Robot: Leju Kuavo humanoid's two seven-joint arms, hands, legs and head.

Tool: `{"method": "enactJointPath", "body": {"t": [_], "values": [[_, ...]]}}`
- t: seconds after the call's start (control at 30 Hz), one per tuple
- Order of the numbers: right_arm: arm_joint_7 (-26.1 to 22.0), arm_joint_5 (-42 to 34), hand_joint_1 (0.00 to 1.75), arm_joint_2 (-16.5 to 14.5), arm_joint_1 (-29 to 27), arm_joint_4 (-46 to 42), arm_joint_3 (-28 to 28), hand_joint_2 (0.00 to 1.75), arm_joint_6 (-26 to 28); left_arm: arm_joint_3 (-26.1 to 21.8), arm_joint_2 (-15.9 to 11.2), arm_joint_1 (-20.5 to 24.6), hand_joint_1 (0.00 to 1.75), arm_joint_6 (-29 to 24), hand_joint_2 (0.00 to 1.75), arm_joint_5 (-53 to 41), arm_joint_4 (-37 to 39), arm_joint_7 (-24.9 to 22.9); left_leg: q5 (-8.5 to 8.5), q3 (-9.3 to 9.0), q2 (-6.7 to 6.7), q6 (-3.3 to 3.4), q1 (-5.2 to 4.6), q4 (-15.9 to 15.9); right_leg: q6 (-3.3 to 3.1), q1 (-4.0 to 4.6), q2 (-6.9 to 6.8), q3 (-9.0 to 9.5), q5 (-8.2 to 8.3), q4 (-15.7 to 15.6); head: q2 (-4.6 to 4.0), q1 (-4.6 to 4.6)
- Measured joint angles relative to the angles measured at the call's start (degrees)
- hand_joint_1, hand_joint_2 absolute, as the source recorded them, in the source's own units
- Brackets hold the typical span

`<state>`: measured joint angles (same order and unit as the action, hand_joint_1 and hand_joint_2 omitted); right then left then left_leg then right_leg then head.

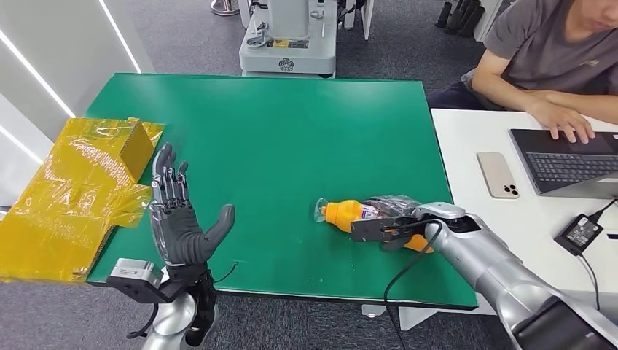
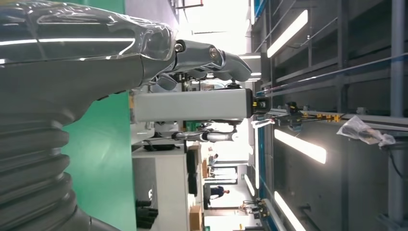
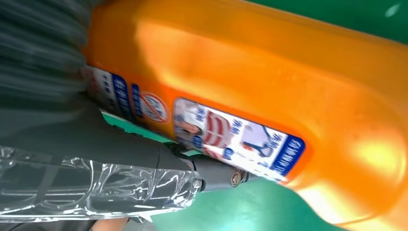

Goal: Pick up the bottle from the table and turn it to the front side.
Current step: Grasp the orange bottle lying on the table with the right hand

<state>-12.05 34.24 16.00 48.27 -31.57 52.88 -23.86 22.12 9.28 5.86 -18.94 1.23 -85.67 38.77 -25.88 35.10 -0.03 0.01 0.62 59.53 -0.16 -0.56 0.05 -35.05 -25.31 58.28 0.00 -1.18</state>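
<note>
My right hand [image 1: 397, 222] is down on the green table [image 1: 291, 131], open around the orange bottle [image 1: 350, 213]. The bottle lies on its side near the table's front right part, its cap end pointing toward my left. Fingers cover its middle; the orange neck end sticks out past them. In the right wrist view the bottle [image 3: 269, 82] is pressed close against the hand [image 3: 96, 173], with a blue and white label facing the camera and a finger lying along the label's edge. I can't tell whether the bottle is off the table or resting on it.

My left hand [image 1: 177, 219] is raised upright at the front left corner of the table, palm turned inward, fingers straight and spread, holding nothing. In the left wrist view the hand [image 2: 144, 67] shows with room lights behind it.

A box covered in yellow tape lies over the table's left edge, just beside the left hand. To the right stands a white desk [image 1: 466, 138] with a phone [image 1: 498, 174], a laptop [image 1: 568, 162] and a black power brick [image 1: 581, 231]. A person [image 1: 546, 58] sits there, one hand on the laptop.
</note>
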Motion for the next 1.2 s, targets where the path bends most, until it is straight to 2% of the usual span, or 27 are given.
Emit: {"method": "enactJointPath", "body": {"t": [0.53, 1.2], "values": [[0.8, -0.1, 0.0, 0.0, 5.8, -1.2, 2.3, 1.75, 0.7, 0.1, -0.9, -0.5, 0.0, -1.7, 1.75, 0.7, 0.3, 0.9, 0.0, 0.05, 0.0, 0.0, 0.01, 0.0, 0.0, 0.01, 0.0, -0.03, 0.0, 0.0, 0.0, 0.0], [1.6, -0.5, 0.0, 0.1, 5.7, -2.0, 4.1, 1.75, 1.1, 0.1, -1.0, -0.8, 0.0, -1.9, 1.75, 0.7, 0.3, 0.9, 0.0, 0.05, 0.0, 0.0, 0.01, 0.0, 0.0, 0.01, 0.01, -0.06, -0.01, 0.0, 0.0, 0.0]]}}
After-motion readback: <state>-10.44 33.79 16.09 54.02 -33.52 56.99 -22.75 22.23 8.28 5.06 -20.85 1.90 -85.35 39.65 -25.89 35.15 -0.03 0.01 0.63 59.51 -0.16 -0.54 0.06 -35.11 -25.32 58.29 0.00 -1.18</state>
